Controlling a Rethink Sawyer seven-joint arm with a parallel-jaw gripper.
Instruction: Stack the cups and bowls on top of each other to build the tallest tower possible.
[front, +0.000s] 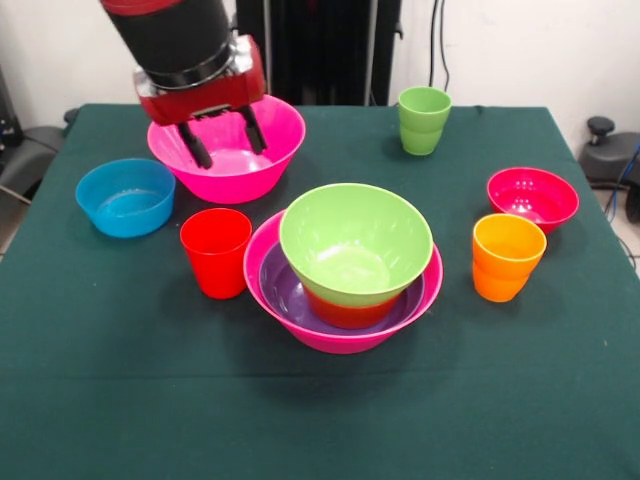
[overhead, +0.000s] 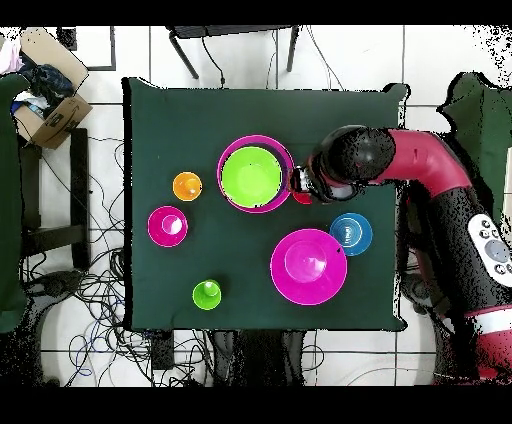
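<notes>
i see the end effector (front: 222, 137) with its two dark fingers (front: 195, 145) spread apart and nothing between them. in the front view it hangs in front of the loose hot pink bowl (front: 232, 160), its tips across the bowl's far inner wall; i cannot tell whether they touch the plastic. in the overhead view the arm's black wrist (overhead: 345, 165) sits between the tower and the blue bowl (overhead: 351, 234), and the end effector itself is hidden beneath it, so the two views do not let me fix its height.

the loose hot pink bowl stands upright and empty at the far left of the surface (front: 120, 400) in the front view. the blue bowl (front: 126, 197) lies just beside it, nearer the camera and further left. the red cup (front: 215, 252) stands upright, close to the tower (front: 344, 268) on its left side.

the tower rests near the middle of the surface: a large hot pink bowl as base, a purple bowl (front: 285, 290) nested in it, an orange-red bowl (front: 345, 310) inside that, and the lime green bowl (front: 356, 245) on top, tilted slightly.

well apart on the right stand the orange cup (front: 505, 257) and, just behind it, the crimson bowl (front: 532, 198). the lime green cup (front: 424, 120) stands alone near the far edge.
</notes>
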